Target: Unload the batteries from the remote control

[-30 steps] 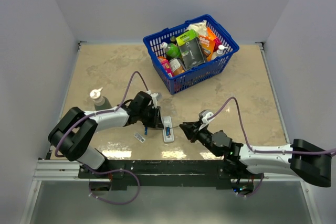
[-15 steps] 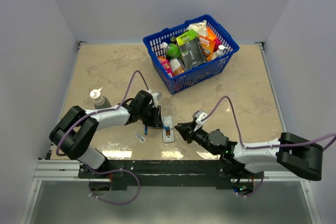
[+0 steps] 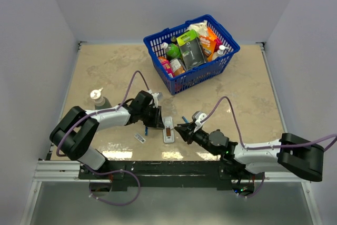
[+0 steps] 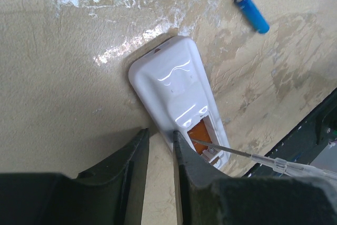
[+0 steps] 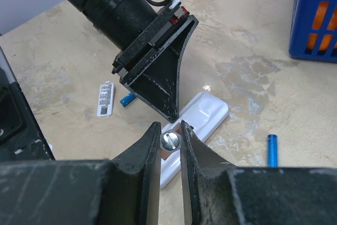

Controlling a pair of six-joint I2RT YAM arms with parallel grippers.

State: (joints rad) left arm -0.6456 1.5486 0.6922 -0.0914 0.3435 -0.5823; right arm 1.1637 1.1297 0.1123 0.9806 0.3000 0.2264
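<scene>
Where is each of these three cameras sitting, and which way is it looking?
Top external: above and behind, looking down at table, both arms in view.
Left wrist: on left arm, looking down past its fingers at remote control.
Right wrist: on right arm, facing left arm, its fingers in view.
Both wrist views share the remote and a blue battery.

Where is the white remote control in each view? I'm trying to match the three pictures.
Top external: the remote control lies low centre, between the two arms' tips.
Left wrist: centre, slanting, just above the fingers.
Right wrist: lower centre, right of the black gripper tip.
Shared landmark: the left gripper at the remote's edge.
</scene>
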